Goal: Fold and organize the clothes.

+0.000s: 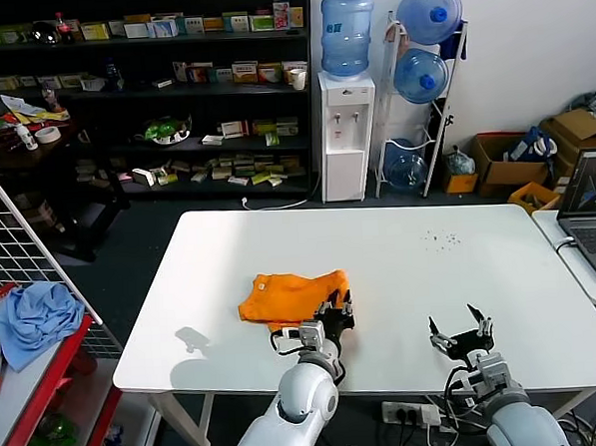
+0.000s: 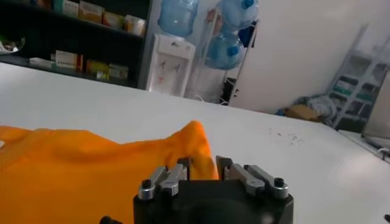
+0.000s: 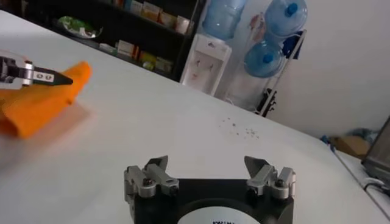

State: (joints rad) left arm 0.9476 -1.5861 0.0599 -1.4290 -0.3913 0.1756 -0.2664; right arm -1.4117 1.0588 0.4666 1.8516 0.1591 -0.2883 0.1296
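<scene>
- Filling the lower middle of the head view, a white table [image 1: 400,268] carries everything.
- A bunched orange T-shirt [image 1: 287,295] lies left of centre, toward the table's near edge.
- At the shirt's lower right corner, the left gripper [image 1: 337,309] is opening its fingers [image 2: 177,173] to let go of the fabric.
- At lower right, the right gripper [image 1: 462,331] hovers above bare tabletop, fingers [image 3: 155,167] spread apart, well clear of the shirt.
</scene>
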